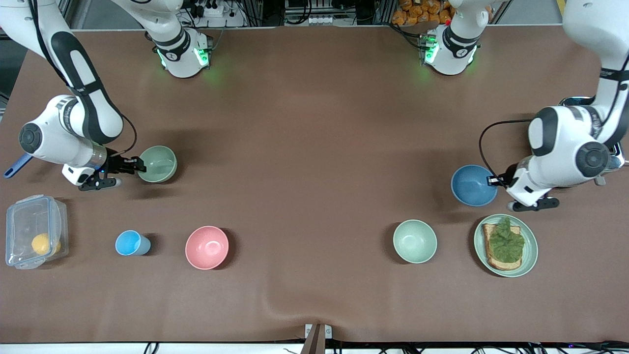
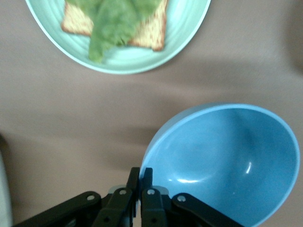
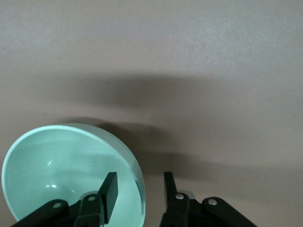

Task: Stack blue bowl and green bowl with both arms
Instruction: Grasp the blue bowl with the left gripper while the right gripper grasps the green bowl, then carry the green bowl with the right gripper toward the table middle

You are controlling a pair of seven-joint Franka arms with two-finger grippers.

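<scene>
Spanning the frame's width, we see the round matte sky-blue bowl at right, its rim pinched tight by the left gripper, and the dull sage-green bowl at left, its rim straddled by the right gripper's part-open jaws.

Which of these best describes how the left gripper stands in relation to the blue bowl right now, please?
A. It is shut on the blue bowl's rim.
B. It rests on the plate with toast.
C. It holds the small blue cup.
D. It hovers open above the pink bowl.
A: the left wrist view shows the left gripper pinched shut on the rim of the blue bowl, beside the plate with toast.
</scene>
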